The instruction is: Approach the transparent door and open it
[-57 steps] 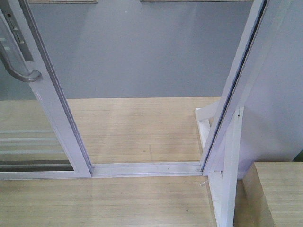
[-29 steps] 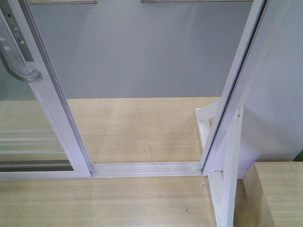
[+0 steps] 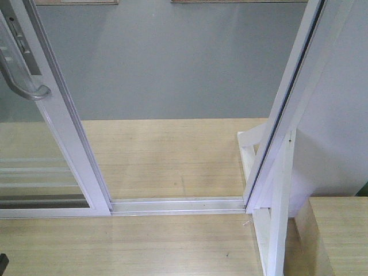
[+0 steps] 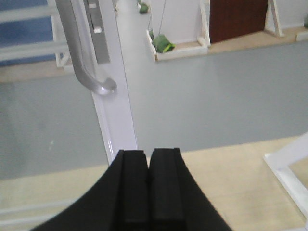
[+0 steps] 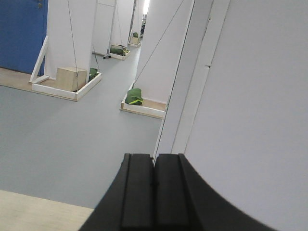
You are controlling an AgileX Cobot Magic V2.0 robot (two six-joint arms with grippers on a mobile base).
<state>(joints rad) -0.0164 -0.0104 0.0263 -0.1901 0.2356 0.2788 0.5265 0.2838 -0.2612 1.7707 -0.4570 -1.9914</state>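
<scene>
From the front view I see the transparent door standing at the left, not yet opened, with a wide gap to the slanted post on the right. In the left wrist view my left tool is pressed together, below the grey handle; I judge that rigid hook the place to hold, since the glass panel looks heavy and fragile. In the right wrist view my right tool is also pressed together, holding nothing.

I count one transparent door with white metal frame, one curved grey handle, and my two black grippers
</scene>
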